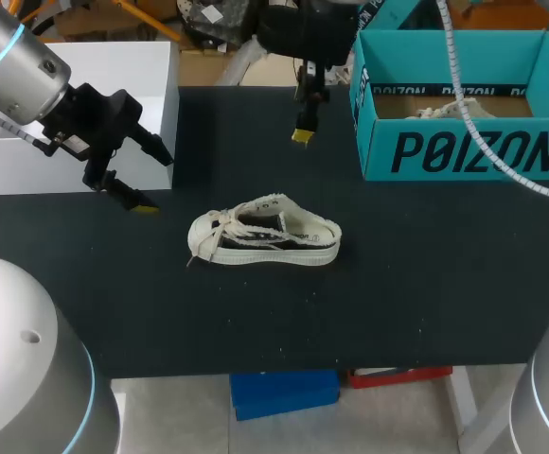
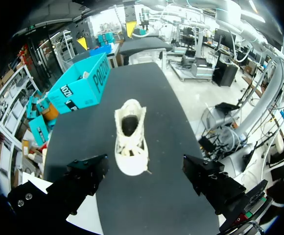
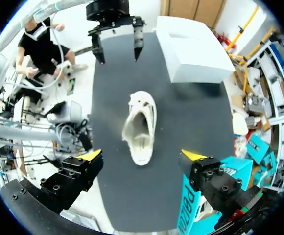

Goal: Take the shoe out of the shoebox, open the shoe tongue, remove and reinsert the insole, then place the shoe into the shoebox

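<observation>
Black table (image 1: 426, 303) spans the head view. The shoe (image 1: 263, 232) lies near its middle, toe toward the left claw (image 1: 153, 180) and well apart from every edge. That claw hangs spread and holds nothing, just beside the white box (image 1: 114, 95) at the far left edge. The right claw (image 1: 301, 135) hangs beyond the shoe, near the teal shoebox (image 1: 464, 151) at the far right corner.

From the left wrist, the claw's fingers stand wide apart. The shoe lies ahead of them, toe nearest and untouched. The shoebox sits farther ahead, off to one side.

From the right wrist, this claw gapes too and grips nothing. The shoe lies ahead, heel nearest, with the left claw beyond it.
</observation>
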`<state>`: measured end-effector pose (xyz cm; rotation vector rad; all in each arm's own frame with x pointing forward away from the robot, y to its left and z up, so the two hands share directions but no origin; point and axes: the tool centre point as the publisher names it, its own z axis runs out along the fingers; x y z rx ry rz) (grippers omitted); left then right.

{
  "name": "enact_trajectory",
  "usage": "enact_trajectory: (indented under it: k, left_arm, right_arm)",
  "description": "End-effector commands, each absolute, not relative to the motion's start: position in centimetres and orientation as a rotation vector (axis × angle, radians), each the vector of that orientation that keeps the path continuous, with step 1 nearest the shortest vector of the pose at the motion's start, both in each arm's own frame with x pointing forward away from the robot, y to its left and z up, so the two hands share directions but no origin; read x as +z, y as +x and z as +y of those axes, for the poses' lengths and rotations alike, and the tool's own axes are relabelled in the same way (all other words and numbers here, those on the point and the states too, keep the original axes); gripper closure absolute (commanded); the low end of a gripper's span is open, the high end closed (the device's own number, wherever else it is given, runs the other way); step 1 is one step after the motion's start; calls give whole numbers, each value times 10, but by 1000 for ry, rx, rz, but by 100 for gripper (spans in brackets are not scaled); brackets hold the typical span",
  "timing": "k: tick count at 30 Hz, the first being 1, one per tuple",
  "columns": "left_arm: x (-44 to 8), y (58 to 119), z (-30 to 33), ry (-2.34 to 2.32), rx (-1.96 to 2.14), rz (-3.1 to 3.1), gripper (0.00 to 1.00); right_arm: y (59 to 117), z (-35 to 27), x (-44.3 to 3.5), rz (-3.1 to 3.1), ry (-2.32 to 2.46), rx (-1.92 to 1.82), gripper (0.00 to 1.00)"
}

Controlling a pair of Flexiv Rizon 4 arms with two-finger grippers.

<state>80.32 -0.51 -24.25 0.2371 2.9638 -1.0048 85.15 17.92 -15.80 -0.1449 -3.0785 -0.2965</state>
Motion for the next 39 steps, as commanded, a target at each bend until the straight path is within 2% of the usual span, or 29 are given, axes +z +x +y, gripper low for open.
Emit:
enact_trajectory:
  k: [1, 14, 15, 16, 17, 18, 19, 20, 21, 32, 39]
  left_arm:
    - [-244, 803, -6, 238, -1004, 2961, 0]
    - [-244, 803, -6, 238, -1004, 2961, 0]
    - [-244, 803, -6, 238, -1004, 2961, 0]
    - [-244, 803, -6, 238, -1004, 2961, 0]
    - [-244, 803, -6, 238, -1004, 2961, 0]
    - [-244, 803, -6, 238, -1004, 2961, 0]
    - [-244, 803, -6, 238, -1004, 2961, 0]
    - [-244, 803, -6, 238, -1004, 2961, 0]
    - [-244, 803, -6, 238, -1004, 2961, 0]
    - [-244, 803, -6, 238, -1004, 2961, 0]
    - [-244, 803, -6, 238, -1004, 2961, 0]
  right_arm:
    - [850, 178, -159, -3080, -145, -303, 0]
    - [850, 178, -159, -3080, -145, -303, 0]
    - [850, 178, -159, -3080, -145, -303, 17]
    - [850, 178, -159, -3080, -145, -303, 62]
    - [844, 179, -161, -3085, -134, -345, 76]
    - [841, 181, -163, -3088, -129, -377, 76]
    - [836, 187, -165, -3085, -113, -436, 61]
    - [835, 189, -167, -3089, -89, -458, 21]
    - [834, 193, -172, -3099, -51, -483, 0]
    - [828, 216, -225, -3098, 2, -775, 0]
    - [824, 206, -256, -3121, -121, -897, 0]
